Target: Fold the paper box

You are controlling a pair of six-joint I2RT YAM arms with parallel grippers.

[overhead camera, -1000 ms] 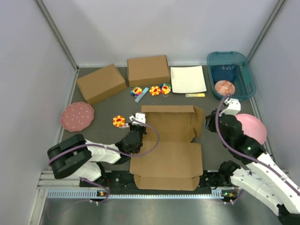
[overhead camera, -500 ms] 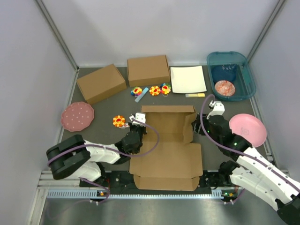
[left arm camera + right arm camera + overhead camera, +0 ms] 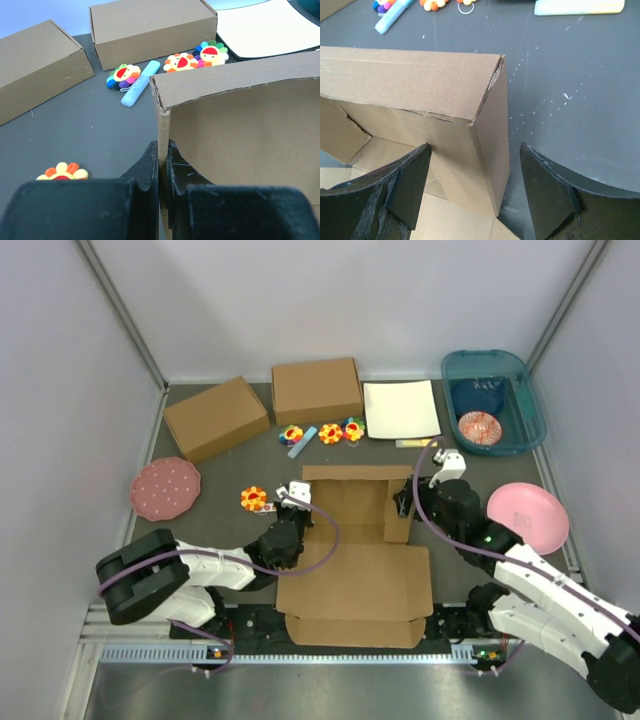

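The paper box (image 3: pixel 355 570) lies half-formed at the table's near centre, back wall up and lid panel flat toward the arms. My left gripper (image 3: pixel 291 531) is shut on the box's left side wall; the left wrist view shows its gripper (image 3: pixel 162 150) pinching the cardboard edge, with the back wall (image 3: pixel 240 125) standing to the right. At the box's right back corner my right gripper (image 3: pixel 404 502) is open. In the right wrist view that gripper (image 3: pixel 474 148) straddles the upright right side flap (image 3: pixel 492 150), one finger inside the box and one outside.
Two ready-made brown boxes (image 3: pixel 215 417) (image 3: pixel 316 390) and a white sheet (image 3: pixel 401 408) line the back. A teal bin (image 3: pixel 492 400) sits back right. One pink plate (image 3: pixel 165 488) lies left, another (image 3: pixel 528 515) right. Flower toys (image 3: pixel 256 499) (image 3: pixel 322 432) and a blue marker (image 3: pixel 302 440) lie behind the box.
My right gripper has moved left to the box's right side and opened wider. The right flap, earlier splayed outward, now stands upright between its fingers. The left arm has not moved.
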